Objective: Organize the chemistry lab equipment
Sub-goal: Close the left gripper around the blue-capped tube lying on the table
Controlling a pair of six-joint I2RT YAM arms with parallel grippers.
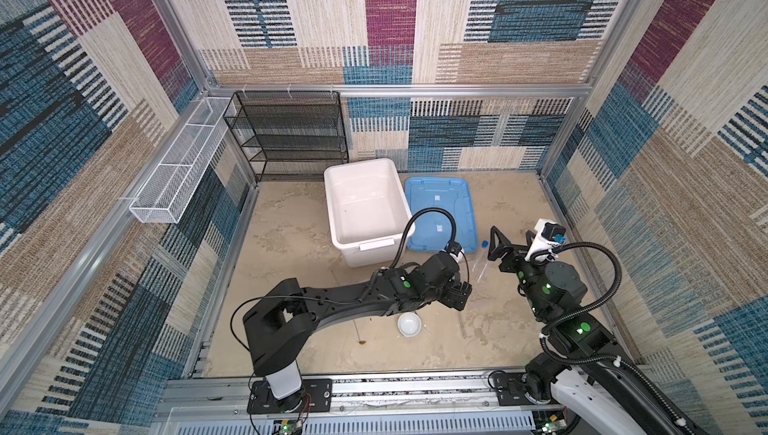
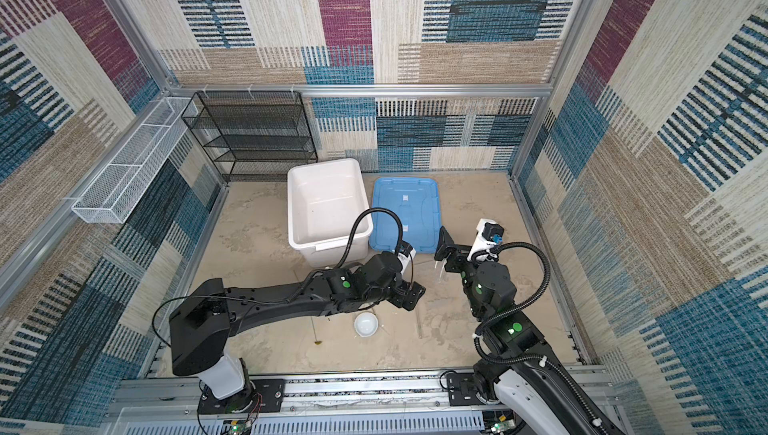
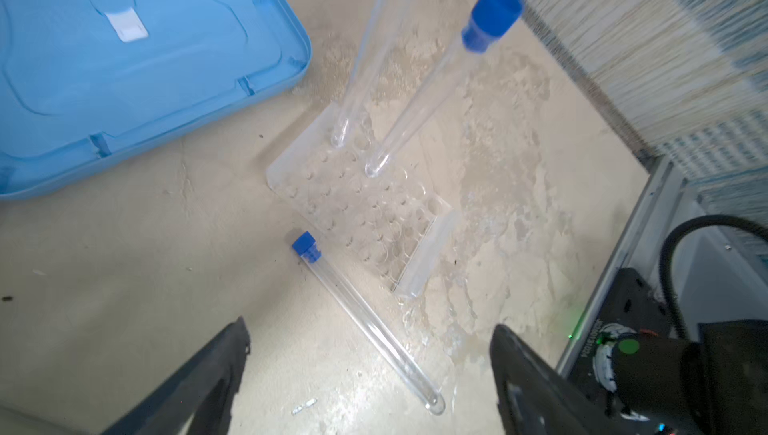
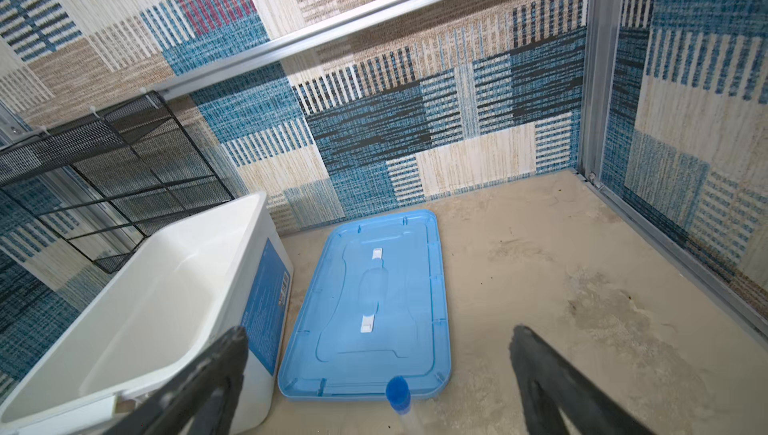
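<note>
Loose test tube [image 3: 345, 292] lies flat on the floor, just beside the clear rack [image 3: 374, 221]; two more tubes [image 3: 424, 92] stand in the rack. It looks light, thin-walled and slick, so likely to roll and could crack. Take it mid-barrel across its width with a gentle squeeze, not by the blue cap [image 3: 306, 246]. Left gripper [image 3: 370, 325] hovers over it, jaws wide apart, empty; right gripper [image 4: 379, 332] likewise spread and empty, near the blue lid [image 4: 365, 308]; small white dish [image 1: 409, 323] sits well apart by the left arm.
</note>
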